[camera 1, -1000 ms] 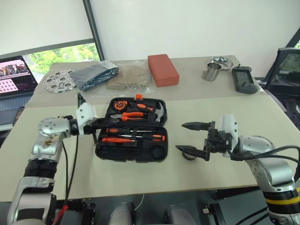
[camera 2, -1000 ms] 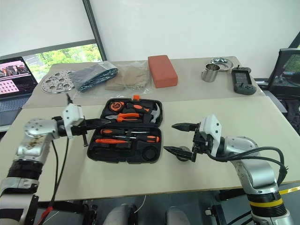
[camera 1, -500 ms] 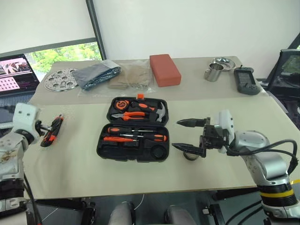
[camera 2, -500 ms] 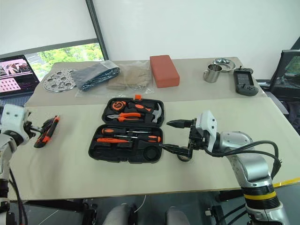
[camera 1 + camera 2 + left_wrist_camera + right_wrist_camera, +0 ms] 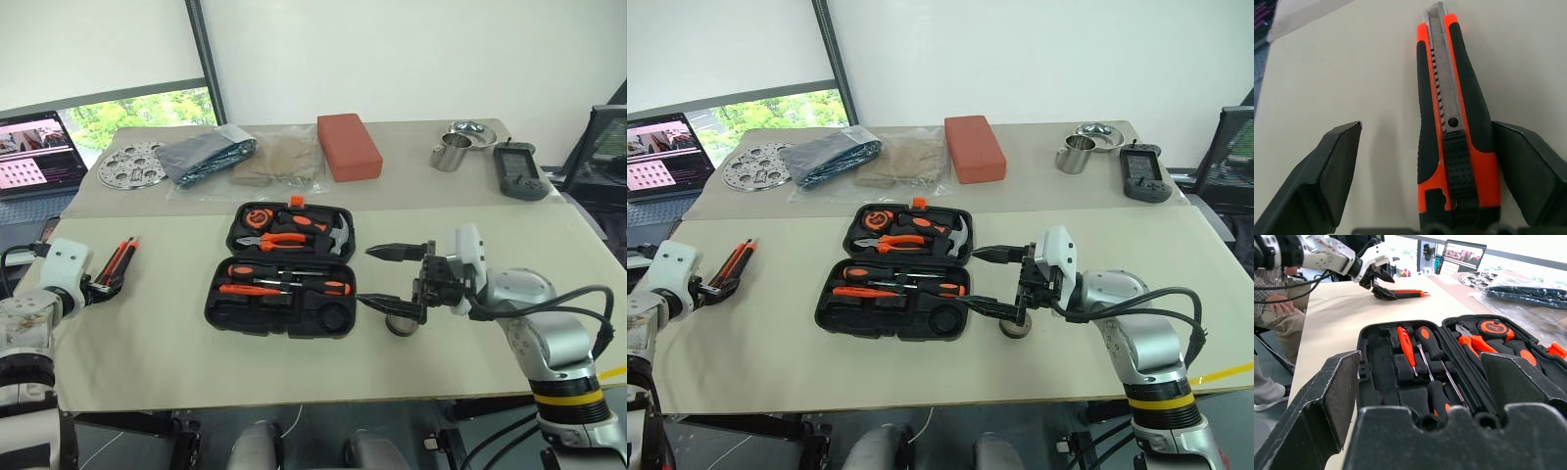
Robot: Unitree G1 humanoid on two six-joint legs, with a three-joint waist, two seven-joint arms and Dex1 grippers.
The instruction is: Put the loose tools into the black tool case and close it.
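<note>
On table: utility knife [image 5: 1452, 127], orange-black (blade seemingly retracted).

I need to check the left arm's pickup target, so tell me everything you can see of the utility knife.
The utility knife is slim, with an orange-and-black body that looks like plastic with rubbery grip, a grey metal blade track down its middle and a ribbed black slider. It lies flat on the beige table, near the table's left edge, well away from the black tool case. The left gripper is open around its rear end, one finger right against its side, the other clear.
</note>
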